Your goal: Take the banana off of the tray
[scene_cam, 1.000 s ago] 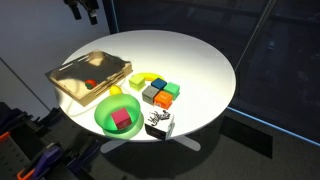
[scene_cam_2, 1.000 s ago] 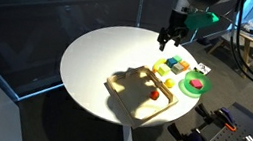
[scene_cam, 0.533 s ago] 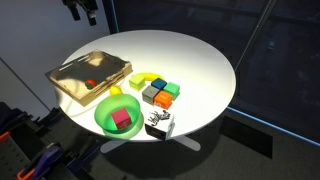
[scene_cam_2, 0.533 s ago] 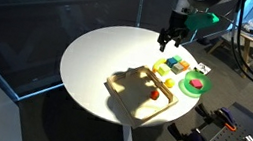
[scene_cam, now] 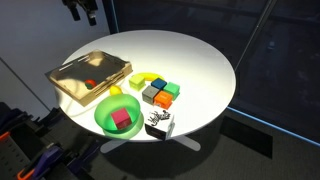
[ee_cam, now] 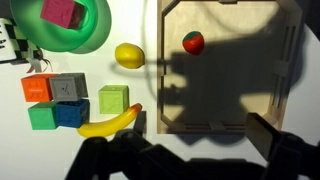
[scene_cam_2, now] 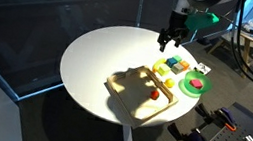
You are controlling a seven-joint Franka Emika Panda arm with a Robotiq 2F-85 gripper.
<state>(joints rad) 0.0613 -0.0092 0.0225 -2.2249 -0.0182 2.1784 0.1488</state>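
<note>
The banana (ee_cam: 110,122) is small, curved and yellow. It lies on the white table just outside the light-wood tray (ee_cam: 290,70), beside the yellow-green block (ee_cam: 113,99). It also shows in an exterior view (scene_cam: 139,79). The tray (scene_cam: 75,70) (scene_cam_2: 129,86) holds a small red object (ee_cam: 193,41). My gripper (ee_cam: 205,140) hangs high above the table, over the tray's far side, open and empty, with both dark fingers wide apart. It shows in both exterior views (scene_cam: 82,10) (scene_cam_2: 170,37).
A green bowl (ee_cam: 95,35) (scene_cam: 105,118) (scene_cam_2: 196,86) holds a pink block. A yellow lemon-like object (ee_cam: 129,55) lies between bowl and tray. Orange, grey, green and blue blocks (ee_cam: 55,102) sit in a cluster. A black-and-white item (scene_cam: 158,123) lies near the table edge.
</note>
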